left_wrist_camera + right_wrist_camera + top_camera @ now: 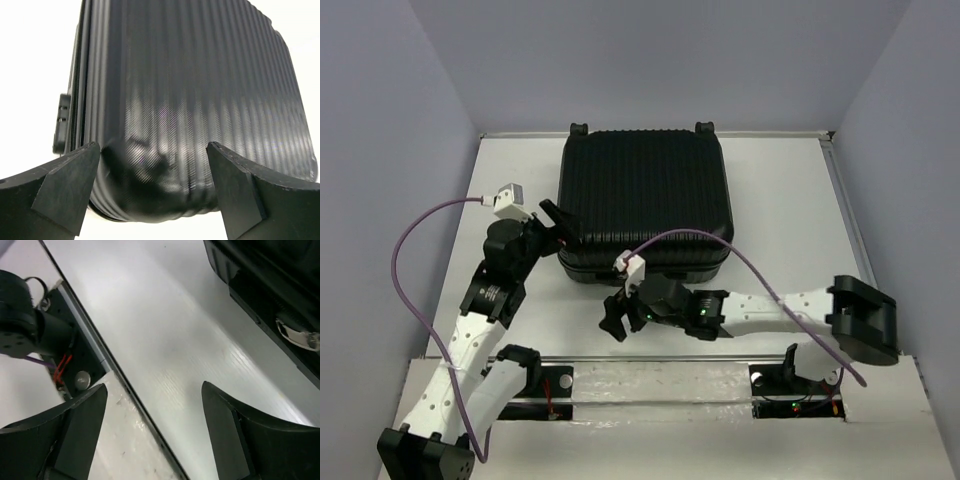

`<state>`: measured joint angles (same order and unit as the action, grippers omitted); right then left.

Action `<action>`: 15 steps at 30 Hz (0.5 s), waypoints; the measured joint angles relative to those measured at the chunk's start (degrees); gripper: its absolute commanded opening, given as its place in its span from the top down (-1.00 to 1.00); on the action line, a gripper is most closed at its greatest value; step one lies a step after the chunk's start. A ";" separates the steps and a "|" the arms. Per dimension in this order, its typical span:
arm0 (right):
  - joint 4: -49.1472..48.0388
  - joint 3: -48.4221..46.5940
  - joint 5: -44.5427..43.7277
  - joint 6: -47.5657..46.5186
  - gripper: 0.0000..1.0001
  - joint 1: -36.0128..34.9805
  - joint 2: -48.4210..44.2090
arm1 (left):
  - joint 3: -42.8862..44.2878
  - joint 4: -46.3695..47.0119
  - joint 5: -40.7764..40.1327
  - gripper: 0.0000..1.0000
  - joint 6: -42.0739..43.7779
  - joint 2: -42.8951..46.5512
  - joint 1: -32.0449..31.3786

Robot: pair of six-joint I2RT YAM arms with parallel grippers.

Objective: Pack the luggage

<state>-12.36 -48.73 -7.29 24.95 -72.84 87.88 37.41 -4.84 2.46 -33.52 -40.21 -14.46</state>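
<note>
**Closed suitcase on the table, both claws spread wide**

From above, the large black hard-shell suitcase with a ribbed shell [645,195] lies flat and shut in the far middle of the white table [790,200]. Its small black caster wheels [578,128] poke out at the far edge. The left claw [552,222] sits right at the case's left side, close to the near-left corner, and whether it touches I cannot tell from here. The right claw [617,318] hangs in front of the near edge, just clear of it, over bare table.

Through the left wrist camera, the left claw [152,150] stands wide apart with nothing pinched. The rounded corner of the ribbed shell [190,75] fills the view just beyond and between the two black fingers [65,185].

Through the right wrist camera, the right claw [154,389] also stands apart and holds nothing, with only white table [165,330] showing between its fingers. The suitcase edge [260,285] runs along the upper right, off to that side of the claw, with a small silver metal zipper pull [297,335] on it.
</note>
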 measured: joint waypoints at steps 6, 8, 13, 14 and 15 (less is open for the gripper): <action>14.25 -0.07 -6.14 1.09 0.86 1.38 -17.44 | 11.32 -5.57 -4.24 -0.98 3.15 -5.20 -0.85; 16.57 -0.09 -7.74 0.92 0.86 3.02 -20.76 | 14.21 -5.95 -6.03 -0.98 4.66 -6.69 -0.70; 20.37 -0.46 -8.41 0.92 0.19 27.10 -29.00 | 15.67 -6.27 -5.46 -0.98 6.91 -11.47 0.55; 21.22 -1.46 -8.76 0.90 -0.20 34.45 -29.51 | 15.67 -6.56 -4.90 -0.98 7.32 -13.22 0.94; 21.73 -2.14 -8.24 0.72 -0.73 39.74 -29.51 | 15.67 -6.91 -4.24 -0.98 7.65 -14.64 1.16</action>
<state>9.37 -50.87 -15.53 25.67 -33.10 58.37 53.08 -11.75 -1.78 -25.87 -54.85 -13.30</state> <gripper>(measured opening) 0.363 0.993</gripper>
